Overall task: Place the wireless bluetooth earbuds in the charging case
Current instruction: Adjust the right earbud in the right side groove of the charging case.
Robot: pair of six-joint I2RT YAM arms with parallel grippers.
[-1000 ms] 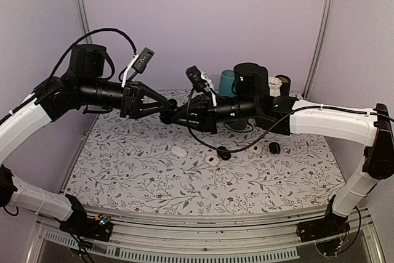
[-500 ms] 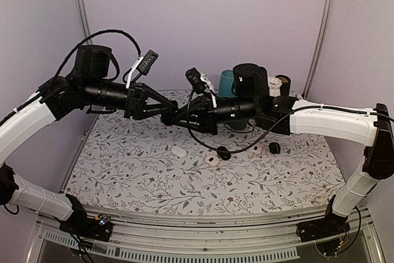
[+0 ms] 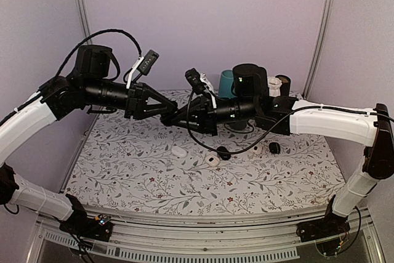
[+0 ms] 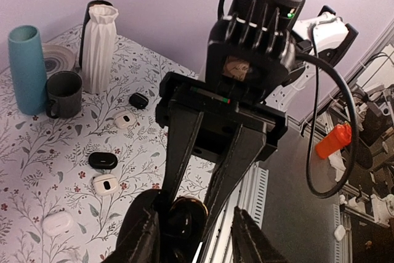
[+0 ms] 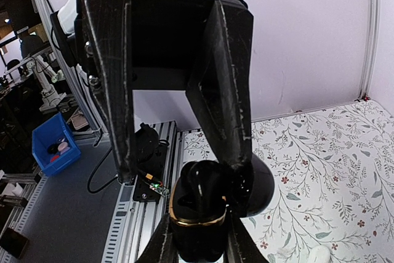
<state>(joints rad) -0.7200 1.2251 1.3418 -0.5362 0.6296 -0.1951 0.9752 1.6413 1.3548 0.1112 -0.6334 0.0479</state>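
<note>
Top external view: biggest thing we see is the flowery tabletop (image 3: pixel 123 170). Next come the 2 arms. The left arm (image 3: pixel 24 121) & right arm (image 3: pixel 332 121) both reach in & meet tip to tip, up in the air over the back-middle of the tabletop.

The left gripper (image 3: pixel 168 117) has its jaws partly apart, one on each side of the thing the other arm holds. In the right wrist view one finger (image 5: pixel 231 127) looks to touch that thing. The other finger stands off w/ a gap. The right gripper (image 3: pixel 180 119) is pinched tight on the charging case (image 5: pixel 196 217).

At the back stand a white ribbed vase (image 4: pixel 101 38), a tall teal cup (image 4: pixel 26 69) & a short grey mug (image 4: pixel 63 93). All 3 are upright, & the mug is just beside the cup.

The charging case is black & shiny w/ a gold rim. It looks open, lid swung to one side. It is up off the tabletop, btwn the 2 grippers.

Down on the tabletop lie more cases. We see a shut white case (image 3: pixel 179 151) & an open white case (image 3: pixel 213 161) w/ a black oval case (image 3: pixel 223 152) just beside it. Another open white case (image 3: pixel 256 149) is further right. A small dark lump (image 3: pixel 274 147) sits near that one.

The earbuds are too tiny for us to pick out for sure. We can't tell if any sit inside the held case.
</note>
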